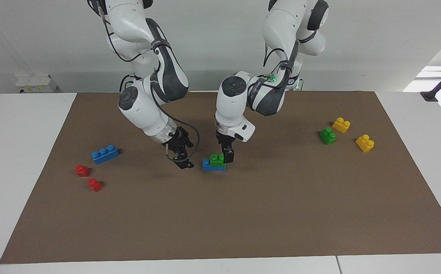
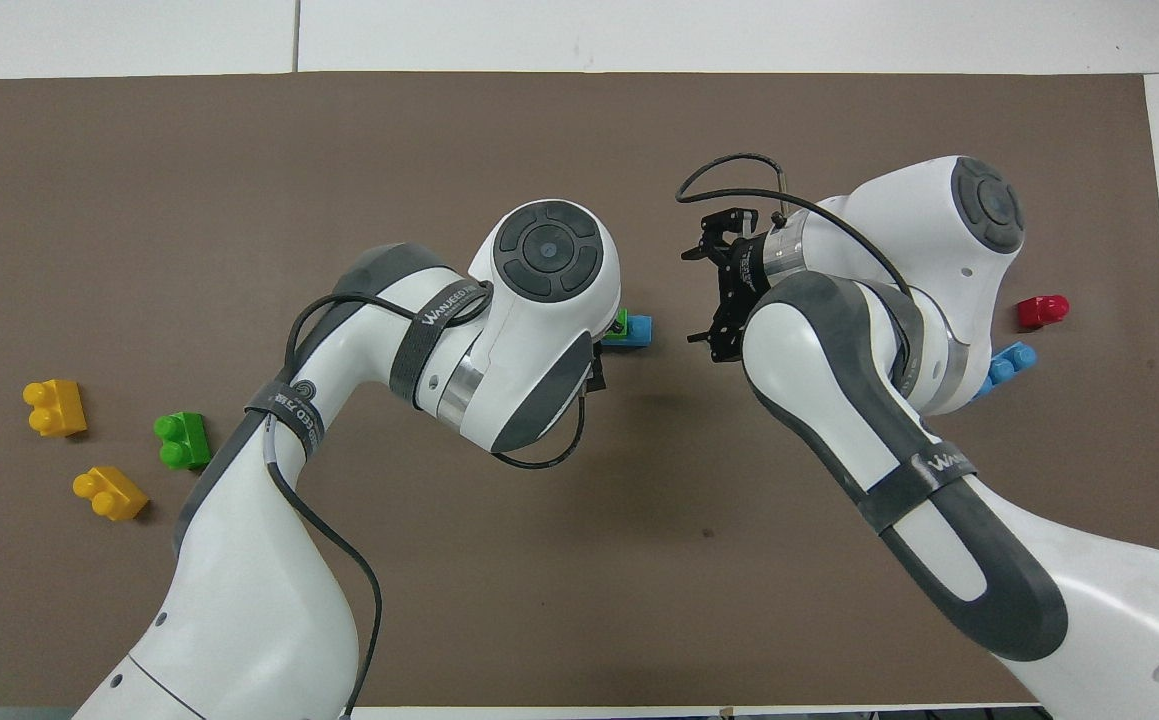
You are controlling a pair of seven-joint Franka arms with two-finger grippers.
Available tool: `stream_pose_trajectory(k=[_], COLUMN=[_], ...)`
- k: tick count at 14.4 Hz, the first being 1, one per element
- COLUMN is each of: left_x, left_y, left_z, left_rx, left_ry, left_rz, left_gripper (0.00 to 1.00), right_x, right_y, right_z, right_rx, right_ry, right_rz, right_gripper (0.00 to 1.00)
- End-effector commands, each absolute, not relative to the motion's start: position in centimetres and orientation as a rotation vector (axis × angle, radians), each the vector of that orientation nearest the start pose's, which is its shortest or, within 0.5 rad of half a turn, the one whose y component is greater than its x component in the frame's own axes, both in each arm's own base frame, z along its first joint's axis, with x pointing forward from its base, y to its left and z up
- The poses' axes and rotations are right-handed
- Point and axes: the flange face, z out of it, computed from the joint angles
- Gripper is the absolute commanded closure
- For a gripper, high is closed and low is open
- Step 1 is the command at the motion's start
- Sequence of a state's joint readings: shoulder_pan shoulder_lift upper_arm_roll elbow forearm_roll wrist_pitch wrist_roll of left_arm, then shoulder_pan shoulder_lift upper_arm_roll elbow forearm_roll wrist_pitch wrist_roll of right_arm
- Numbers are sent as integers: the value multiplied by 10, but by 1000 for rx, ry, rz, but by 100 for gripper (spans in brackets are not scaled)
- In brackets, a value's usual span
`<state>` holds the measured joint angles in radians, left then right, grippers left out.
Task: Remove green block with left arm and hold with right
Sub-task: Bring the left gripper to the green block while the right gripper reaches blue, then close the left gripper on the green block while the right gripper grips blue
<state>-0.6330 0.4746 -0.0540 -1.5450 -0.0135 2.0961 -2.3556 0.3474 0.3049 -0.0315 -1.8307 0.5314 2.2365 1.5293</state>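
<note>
Fingers of the left gripper (image 1: 227, 156) are spread wide above the green block (image 1: 217, 159), which sits on a blue brick (image 1: 208, 165) mid-mat. It holds nothing yet. Its arm bends steeply down. The right gripper (image 1: 182, 161), also wide open and empty, hangs tilted beside the blue brick.
</note>
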Motion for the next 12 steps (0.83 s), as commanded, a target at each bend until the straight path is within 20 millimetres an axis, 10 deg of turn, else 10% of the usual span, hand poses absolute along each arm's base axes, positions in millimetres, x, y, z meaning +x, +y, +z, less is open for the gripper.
stream_pose_trajectory(k=[1,12], left_x=[549,548], left_y=[-444,-442], left_z=[381,366], left_rx=[1990,1969], left_ry=[2276,2284], left_rz=[2,28], left_gripper=[0,0], right_x=[605,603], right_y=[226,258], right_z=[373,332], right_rx=[-1975,-1957], right_ry=[1934,1935], right_rz=[392,363], right_gripper=[3,3])
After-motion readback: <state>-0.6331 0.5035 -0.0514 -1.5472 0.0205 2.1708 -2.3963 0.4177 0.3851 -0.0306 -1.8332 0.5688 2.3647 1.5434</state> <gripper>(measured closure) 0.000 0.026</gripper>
